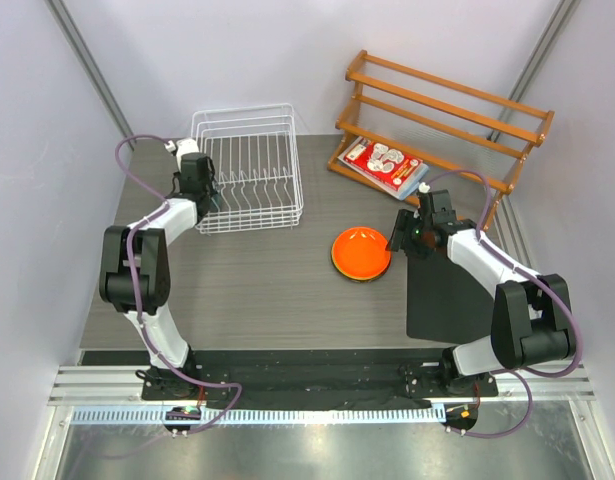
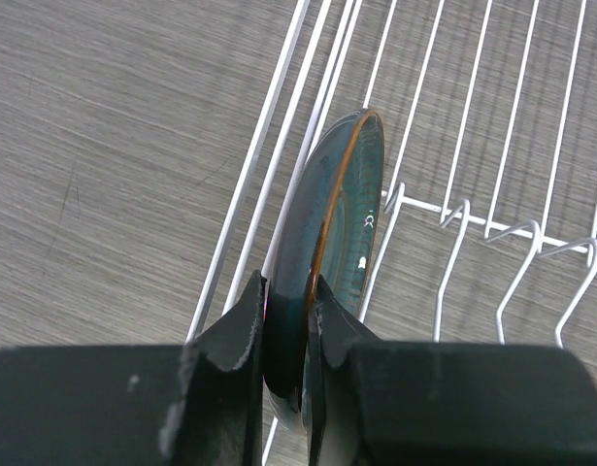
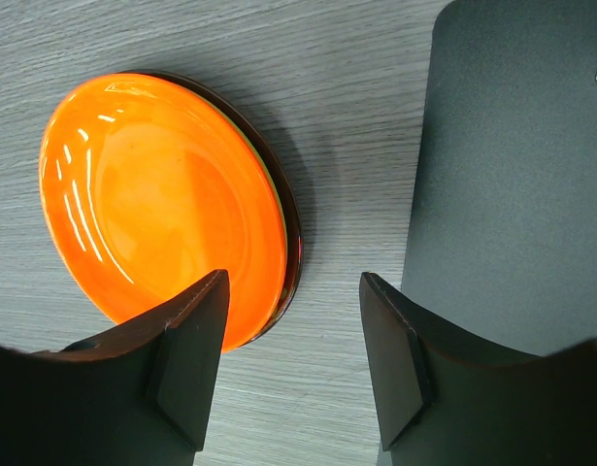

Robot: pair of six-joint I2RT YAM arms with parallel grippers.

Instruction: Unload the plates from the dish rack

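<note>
Grey wood-grain desk (image 1: 257, 290) carries everything; black mat (image 1: 442, 295) lies flat on its right side, near the right arm's base; orange wooden slatted shelf (image 1: 447, 100) stands at the far right corner; white wire dish rack (image 1: 249, 170) sits at the far left-centre, well apart from the shelf; red-and-white patterned pack (image 1: 385, 165) lies on the shelf's lowest level.

Orange plate (image 1: 361, 253) rests flat on the desk, mid-right, just beside the mat's left edge, out of the rack; in the right wrist view a thin green edge and a dark rim show beneath it, so it tops a stack, count unclear.

Dark teal plate (image 2: 327, 233) stands on edge inside the rack, hard against the side wires, upright dividers beside it; glossy face, brownish rim.

Left tool (image 2: 286, 296) sits at the rack's left side, fingers narrow and pinched on the teal plate's rim, one on each face; plate's lower edge hidden behind the fingers, so cannot tell whether it rests on the rack floor.

Right tool (image 3: 293, 286) has its fingers spread wide, holding nothing; it hangs over the strip of desk between the orange plate and the mat, one finger overlapping the plate's edge in its own view.
</note>
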